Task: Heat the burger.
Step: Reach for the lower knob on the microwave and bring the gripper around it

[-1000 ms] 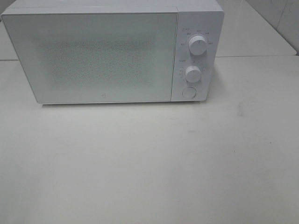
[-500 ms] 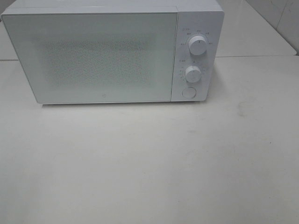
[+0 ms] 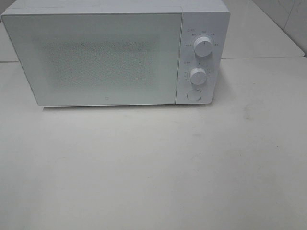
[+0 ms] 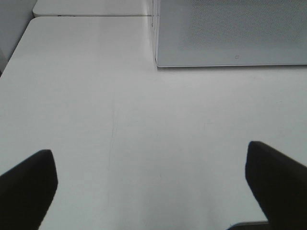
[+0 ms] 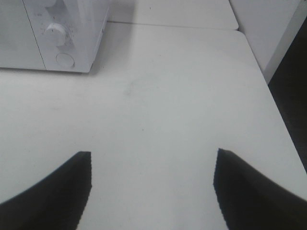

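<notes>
- Burger is not seen in any view. It may be shut inside the microwave (image 3: pixel 115 52), but that cannot be told.
- The door (image 3: pixel 96 57) is closed and its glass is milky, so nothing behind it can be made out.
- The left gripper (image 4: pixel 149 155) is opened very wide above the table (image 4: pixel 96 96), and nothing is held in it.
- The right gripper (image 5: pixel 153 157) is opened too, and nothing is held between its fingers.
- If no food is inside, the microwave could be run for nothing.
- The wrong knob could be turned, because the top knob (image 3: pixel 203 47) and the lower knob (image 3: pixel 197 75) are close together and look alike.
- The round button (image 3: pixel 194 95) could be bumped by mistake.
- The tiny marks around the knobs cannot be read.
- Both arms are missed by the high view, and only dark finger ends are seen, cut off at the edges.
</notes>
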{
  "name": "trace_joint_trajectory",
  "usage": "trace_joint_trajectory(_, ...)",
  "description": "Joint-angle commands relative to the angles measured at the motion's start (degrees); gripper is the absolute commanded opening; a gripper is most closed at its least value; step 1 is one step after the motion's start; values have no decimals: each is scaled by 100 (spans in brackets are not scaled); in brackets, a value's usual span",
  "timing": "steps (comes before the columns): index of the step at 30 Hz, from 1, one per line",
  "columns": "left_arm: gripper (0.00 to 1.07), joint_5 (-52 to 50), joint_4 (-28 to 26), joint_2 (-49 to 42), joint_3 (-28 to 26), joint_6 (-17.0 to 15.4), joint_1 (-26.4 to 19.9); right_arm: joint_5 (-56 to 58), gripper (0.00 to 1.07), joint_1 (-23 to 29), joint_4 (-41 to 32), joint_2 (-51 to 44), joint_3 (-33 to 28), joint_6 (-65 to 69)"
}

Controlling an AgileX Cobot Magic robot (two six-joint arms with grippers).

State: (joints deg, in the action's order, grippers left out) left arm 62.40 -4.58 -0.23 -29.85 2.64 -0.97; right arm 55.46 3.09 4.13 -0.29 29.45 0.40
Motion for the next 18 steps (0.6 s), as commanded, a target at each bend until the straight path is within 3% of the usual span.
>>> trace_joint_trajectory(1, 100, -92, -29, -46, 17, -6, -17, -269, 70, -40, -40, -63, 80, 115)
trace_joint_trajectory(18, 100, -92, -29, -46, 17, -6, -17, -1673, 70, -40, -80, 1392, 63, 241)
